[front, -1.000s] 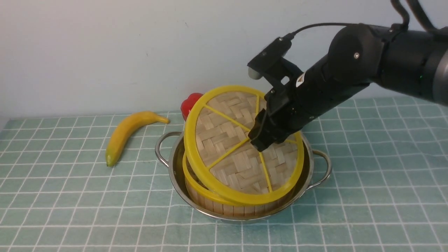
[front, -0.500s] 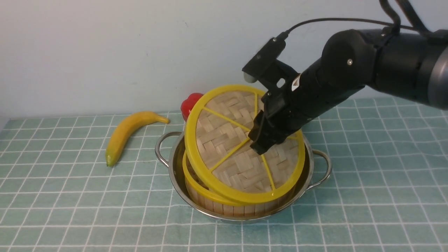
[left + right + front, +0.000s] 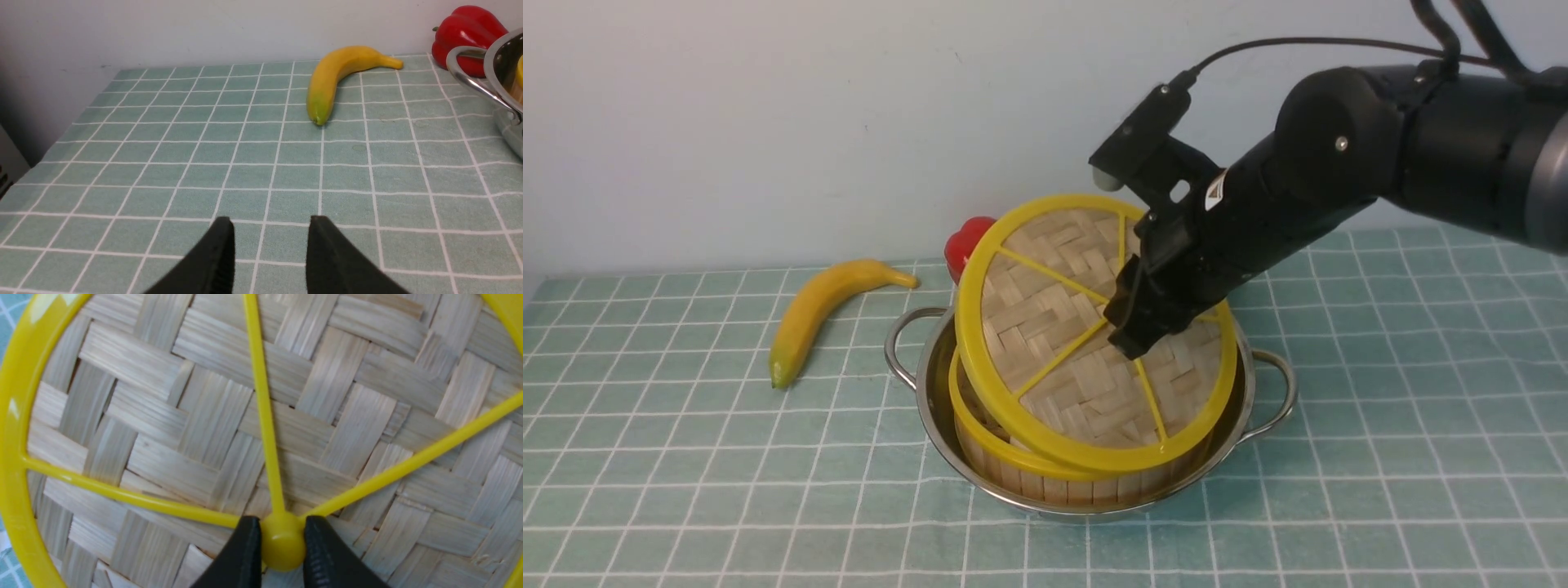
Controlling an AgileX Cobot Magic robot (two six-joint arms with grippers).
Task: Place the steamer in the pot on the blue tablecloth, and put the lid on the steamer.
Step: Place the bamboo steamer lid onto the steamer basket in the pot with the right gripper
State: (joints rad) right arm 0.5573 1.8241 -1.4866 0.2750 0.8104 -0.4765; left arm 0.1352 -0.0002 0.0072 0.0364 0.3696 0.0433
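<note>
As the front view shows, the round yellow-rimmed bamboo steamer [image 3: 1054, 487] sits inside the wide shiny steel pot [image 3: 929, 408] on the pale blue checked tablecloth [image 3: 686, 457]; the flat woven bamboo lid [image 3: 1054, 327] tilts over the pot. Left wrist view: the left gripper [image 3: 271, 222] has its 2 fingers apart, empty, away from the pot [image 3: 500, 69]. Right wrist view: the right gripper [image 3: 282, 519] squeezes the lid's yellow knob [image 3: 282, 549].

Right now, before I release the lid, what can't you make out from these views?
- Inside of the steamer: front view, the tilted lid covers it.
- Far edge of the lid against the steamer rim: front view, the right arm hides it.
- The pot: left wrist view, cut off by the frame edge; right wrist view, the lid fills the frame.
- The red pepper: front view, mostly behind the lid.
</note>
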